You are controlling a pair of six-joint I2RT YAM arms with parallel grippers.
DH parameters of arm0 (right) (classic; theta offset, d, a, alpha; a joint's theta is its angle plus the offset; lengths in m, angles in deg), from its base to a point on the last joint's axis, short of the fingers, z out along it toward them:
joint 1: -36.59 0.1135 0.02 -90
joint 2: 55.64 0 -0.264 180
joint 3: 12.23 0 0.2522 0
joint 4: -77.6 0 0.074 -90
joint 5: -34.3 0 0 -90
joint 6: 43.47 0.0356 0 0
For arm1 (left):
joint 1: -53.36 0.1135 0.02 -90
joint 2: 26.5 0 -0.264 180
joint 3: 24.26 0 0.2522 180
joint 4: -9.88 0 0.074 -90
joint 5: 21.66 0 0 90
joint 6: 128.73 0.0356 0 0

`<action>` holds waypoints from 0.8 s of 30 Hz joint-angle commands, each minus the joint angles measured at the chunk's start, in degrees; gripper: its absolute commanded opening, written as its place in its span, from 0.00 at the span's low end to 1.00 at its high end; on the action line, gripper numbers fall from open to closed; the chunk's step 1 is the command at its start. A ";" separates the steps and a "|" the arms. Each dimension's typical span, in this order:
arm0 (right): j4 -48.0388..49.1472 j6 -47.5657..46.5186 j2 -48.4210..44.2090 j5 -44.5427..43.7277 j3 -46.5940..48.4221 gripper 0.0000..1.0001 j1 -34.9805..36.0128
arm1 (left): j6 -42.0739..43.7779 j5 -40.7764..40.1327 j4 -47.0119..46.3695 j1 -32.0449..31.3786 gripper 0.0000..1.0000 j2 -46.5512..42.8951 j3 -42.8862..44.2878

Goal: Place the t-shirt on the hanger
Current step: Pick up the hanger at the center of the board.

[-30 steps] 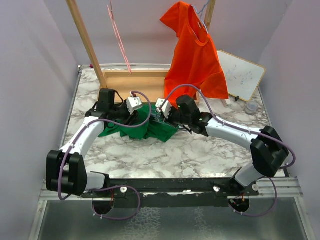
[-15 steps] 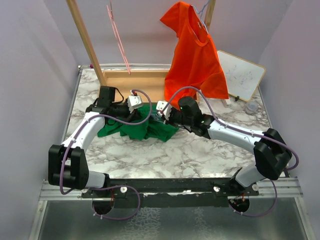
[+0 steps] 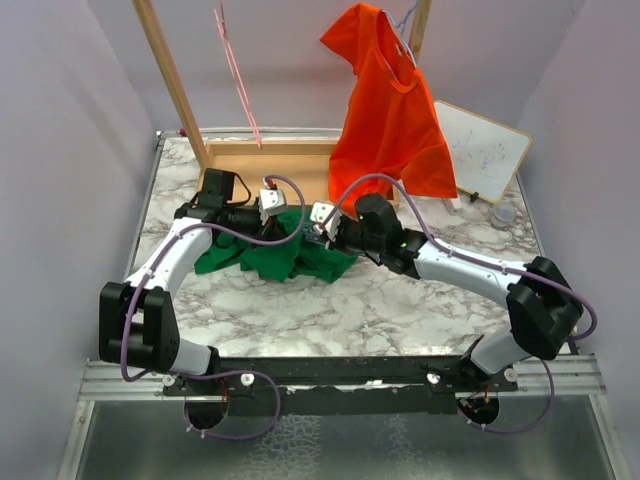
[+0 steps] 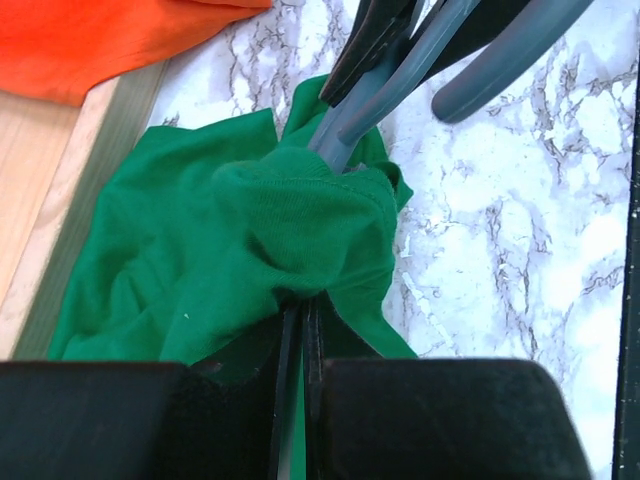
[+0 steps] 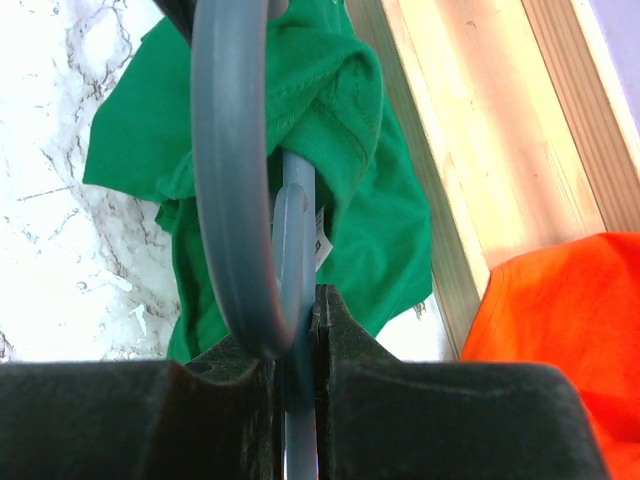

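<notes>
The green t-shirt (image 3: 270, 257) lies bunched on the marble table between the two arms. In the left wrist view my left gripper (image 4: 300, 305) is shut on a fold of the t-shirt (image 4: 200, 250), close to the neck opening. The blue-grey hanger (image 4: 395, 85) pokes into that fold from the far side. My right gripper (image 5: 297, 335) is shut on the hanger (image 5: 232, 180) at the stem below its hook. The t-shirt (image 5: 375, 200) hangs round the hanger's far end, its white label (image 5: 322, 245) showing. From above, the left gripper (image 3: 283, 215) and right gripper (image 3: 318, 228) stand close together; the hanger hardly shows there.
An orange-red t-shirt (image 3: 388, 110) hangs from the wooden rack at the back right. The rack's wooden base (image 3: 265, 160) lies just behind the grippers. A thin pink wire hanger (image 3: 238, 75) hangs at the back left. A small whiteboard (image 3: 482, 150) leans at the right.
My left gripper has closed on the green t-shirt and drawn a little towards the rack. The right gripper has kept its hold on the hanger and hardly moved.
</notes>
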 commanded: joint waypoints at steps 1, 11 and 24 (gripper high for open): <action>4.20 -0.48 1.10 3.39 2.11 0.01 1.86 | 1.22 4.48 0.79 -1.34 0.07 0.53 1.35; 5.19 1.06 2.94 2.20 3.63 0.01 2.89 | 1.08 3.73 0.99 -2.37 0.00 1.24 1.45; 5.61 16.20 -8.36 -17.16 -5.93 0.64 2.64 | 2.48 5.56 1.36 -1.00 0.00 1.55 4.29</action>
